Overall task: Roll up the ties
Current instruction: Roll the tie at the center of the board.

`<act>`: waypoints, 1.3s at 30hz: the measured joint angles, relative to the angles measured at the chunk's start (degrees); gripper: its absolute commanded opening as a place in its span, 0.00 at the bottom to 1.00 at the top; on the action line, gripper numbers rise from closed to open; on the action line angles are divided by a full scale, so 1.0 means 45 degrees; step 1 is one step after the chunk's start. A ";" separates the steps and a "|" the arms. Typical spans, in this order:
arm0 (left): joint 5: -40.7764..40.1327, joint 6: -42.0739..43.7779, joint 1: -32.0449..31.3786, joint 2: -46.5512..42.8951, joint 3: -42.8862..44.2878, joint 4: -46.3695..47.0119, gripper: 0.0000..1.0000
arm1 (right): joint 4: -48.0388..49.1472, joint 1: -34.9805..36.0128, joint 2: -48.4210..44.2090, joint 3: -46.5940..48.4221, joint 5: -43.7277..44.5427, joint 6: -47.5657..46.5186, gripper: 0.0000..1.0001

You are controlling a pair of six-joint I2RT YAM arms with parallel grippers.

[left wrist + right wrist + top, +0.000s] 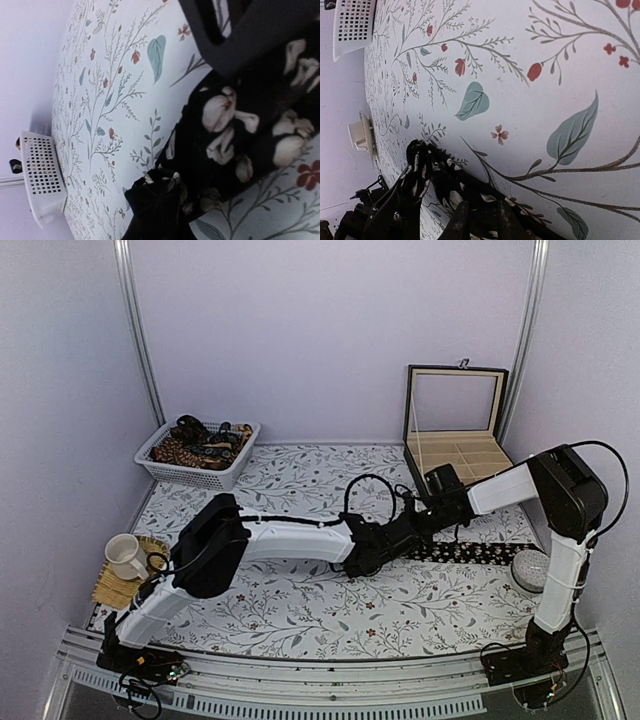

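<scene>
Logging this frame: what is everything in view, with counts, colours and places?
black tie: one, black with pale flower specks, flat across the table's centre-right
ties: several, brown and black patterned, heaped in the basket; exact count unclear
basket: one, white, far left corner
box: one, dark frame with wooden compartments, lid open, far right
mug: one, white, left edge, on the mat
mat: one, straw-coloured, under the mug
round object: one, grey, right edge
tablecloth: one, white floral, covering the table
arms: two, white and black
left pincer: at the black tie's end, grip unclear
right pincer: opening at bunched tie fabric
</scene>
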 measured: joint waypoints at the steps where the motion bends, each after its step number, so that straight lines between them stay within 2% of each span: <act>1: -0.0403 -0.0015 -0.0058 0.0233 0.0185 -0.0121 0.00 | 0.0000 -0.0019 0.0000 0.0005 -0.0053 0.0000 0.24; 9: -0.2671 0.0928 -0.0287 0.1137 0.0510 -0.0787 0.00 | -0.0257 -0.0520 -0.0214 0.0024 -0.0257 0.0068 0.38; 10: -0.2793 0.1064 -0.0335 0.1171 0.0515 -0.0835 0.02 | -0.0432 -0.0602 -0.0340 0.0019 -0.0248 0.0083 0.39; 13: -0.2754 0.1360 -0.0379 0.1175 0.0495 -0.0928 0.24 | -0.0928 -0.1005 -0.0908 -0.0010 -0.0194 0.0083 0.40; 15: -0.2778 0.1579 -0.0379 0.1098 0.0345 -0.0792 0.30 | -0.1088 -0.1282 -0.1350 -0.0010 -0.0146 0.0083 0.40; 25: -0.1443 0.1923 -0.0306 0.0345 -0.0102 -0.0238 0.40 | -0.1141 -0.1433 -0.1972 -0.0291 -0.0311 0.0117 0.40; 30: -0.0981 0.1977 -0.0277 0.0185 -0.0121 -0.0087 0.43 | -0.1122 -0.1214 -0.1972 -0.0714 -0.0311 0.0141 0.37; 39: -0.0534 0.1957 -0.0160 -0.0034 -0.0228 0.0029 0.49 | -0.0573 -0.0393 -0.1953 -0.1200 -0.0296 0.0355 0.20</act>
